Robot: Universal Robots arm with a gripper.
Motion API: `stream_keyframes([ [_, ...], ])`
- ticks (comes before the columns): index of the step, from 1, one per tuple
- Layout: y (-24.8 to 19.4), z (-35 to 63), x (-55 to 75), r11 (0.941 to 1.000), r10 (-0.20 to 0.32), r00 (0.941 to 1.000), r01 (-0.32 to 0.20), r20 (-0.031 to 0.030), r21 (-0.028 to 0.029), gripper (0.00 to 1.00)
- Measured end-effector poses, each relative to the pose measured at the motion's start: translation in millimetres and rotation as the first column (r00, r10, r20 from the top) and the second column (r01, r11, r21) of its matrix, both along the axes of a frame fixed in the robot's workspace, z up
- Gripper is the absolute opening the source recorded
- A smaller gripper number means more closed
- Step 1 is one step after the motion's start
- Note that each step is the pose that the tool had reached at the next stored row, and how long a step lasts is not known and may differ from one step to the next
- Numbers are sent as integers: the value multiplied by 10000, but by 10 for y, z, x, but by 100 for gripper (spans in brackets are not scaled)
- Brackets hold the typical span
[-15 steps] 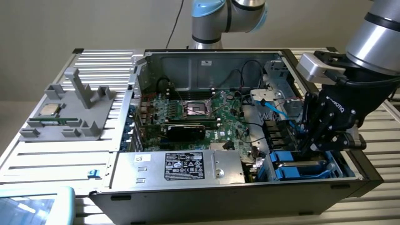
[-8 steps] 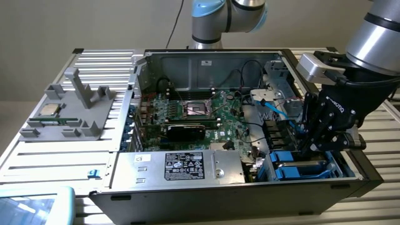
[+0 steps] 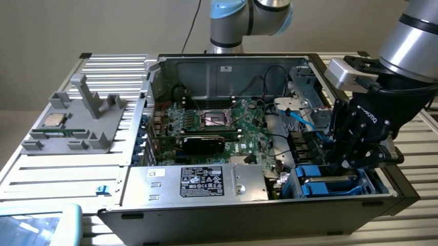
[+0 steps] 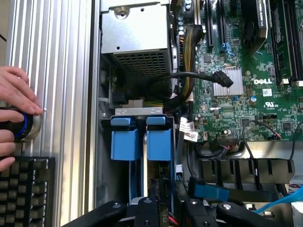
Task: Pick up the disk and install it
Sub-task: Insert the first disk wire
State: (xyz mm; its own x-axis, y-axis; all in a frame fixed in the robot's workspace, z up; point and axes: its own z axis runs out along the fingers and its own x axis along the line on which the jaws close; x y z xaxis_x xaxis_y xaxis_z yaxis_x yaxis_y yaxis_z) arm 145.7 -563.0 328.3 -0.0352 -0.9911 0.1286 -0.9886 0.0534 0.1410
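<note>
Hanging low over the open computer case (image 3: 205,205), the gripper (image 3: 352,159) stood inside the drive bay (image 3: 383,179) at the front corner of the case on the exterior view's right. The disk (image 4: 158,151) sat in this bay on its edge, and its blue carrier was beside a second blue carrier (image 4: 125,144). In the wrist view the black fingers (image 4: 147,210) reached down just at the near end of the disk, so the disk lay directly ahead of the gripper and its long axis ran away from the fingers, toward the grey cage (image 4: 137,42) and the power supply (image 3: 198,182). I could not tell from the pictures whether the fingers gripped the carrier or were already loose; they looked close to it, perhaps touching.

My judgement is that the disk was already in its slot or almost there. A person's hand (image 4: 16,94) rested on a round knob (image 4: 21,125) on the ribbed table (image 4: 52,71), near a keyboard (image 4: 26,189).
</note>
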Motion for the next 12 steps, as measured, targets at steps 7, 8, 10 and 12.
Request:
stream_keyframes([
  [7, 0, 123, -1, 9998, -1, 10000, 1, 0, -200, 31],
  [8, 0, 152, -1, 9997, -2, 10000, 2, 0, -244, 31],
  [10, 0, 212, 0, 9995, 0, 10000, 0, 0, -318, 31],
  [12, 0, 273, 2, 9992, 0, 10000, 0, 0, -400, 31],
])
